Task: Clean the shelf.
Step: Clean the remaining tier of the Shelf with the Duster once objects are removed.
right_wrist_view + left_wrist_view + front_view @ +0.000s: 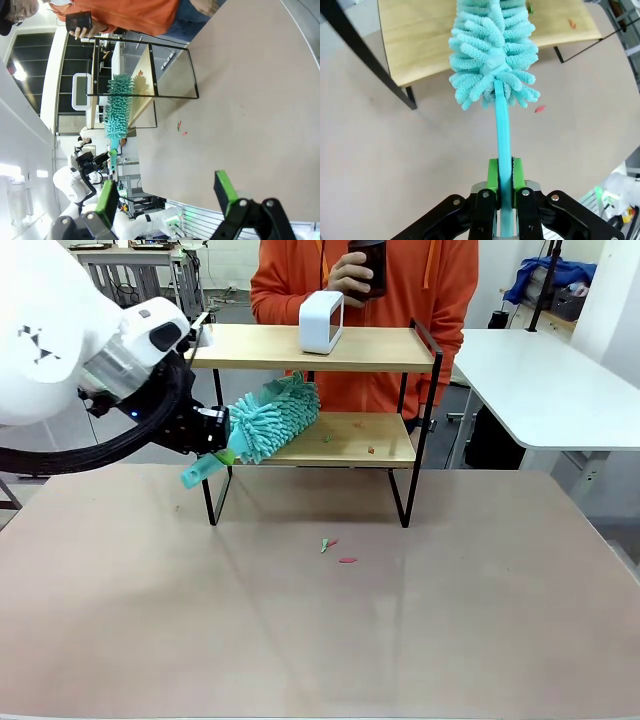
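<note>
On shelf: one duster, one box, two scraps.

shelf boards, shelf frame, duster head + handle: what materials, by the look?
Shelf boards: light wood or wood-look laminate, matte, with faint grain.
Frame: thin black metal, probably painted; slim straight bars.
Duster head: teal chenille, likely microfibre; soft fuzzy fingers.
Duster handle: teal plastic; smooth and slightly glossy.

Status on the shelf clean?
Left gripper shut on duster, head over lower board of the shelf. Right gripper open, empty. Scraps on lower board and table; white box on top board.
</note>
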